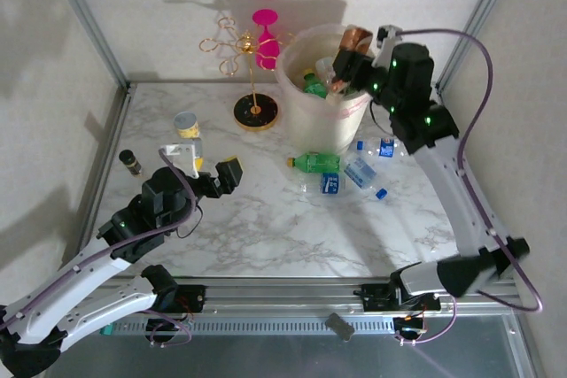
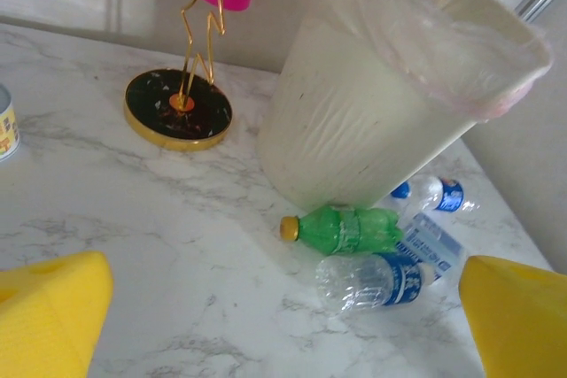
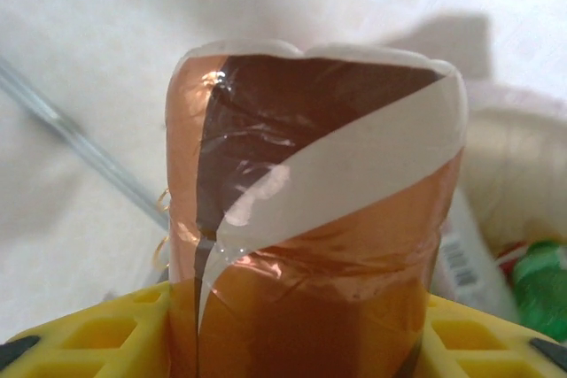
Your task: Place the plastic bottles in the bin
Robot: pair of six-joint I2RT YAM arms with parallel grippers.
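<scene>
**A release near the rim, and a crowded foot of the bin**

The right jaws are closed on a plastic bottle with a glossy copper-and-brown label (image 1: 357, 39), held high at the far right edge of the large whitish translucent bin (image 1: 319, 126). In the right wrist view the bottle sits clamped between yellow fingers (image 3: 89, 343).

From above, the bottle looks closer to the rim than to the middle of the opening. Letting go here could strike the rim and drop the bottle outside, behind the bin. Bottles already show near the bin's top, so a new one landing on them might bounce or slide back out. The slick label film could also slip in the grip.

The left jaws stand wide open and empty, well above the marble tabletop (image 1: 266, 227). They face the bottles not yet collected: a green bottle with a yellow cap (image 2: 345, 229), a clear bottle with a blue label (image 2: 372, 279), and two more clear ones behind. All four lie on their sides just beside the foot of the bin.

Being round, they will likely roll if a finger meets them off-centre. A reach that close could also shove the bin while the other arm works above it. The gold wire stand on a black base (image 1: 255, 111) is near the bin and could be clipped.
</scene>
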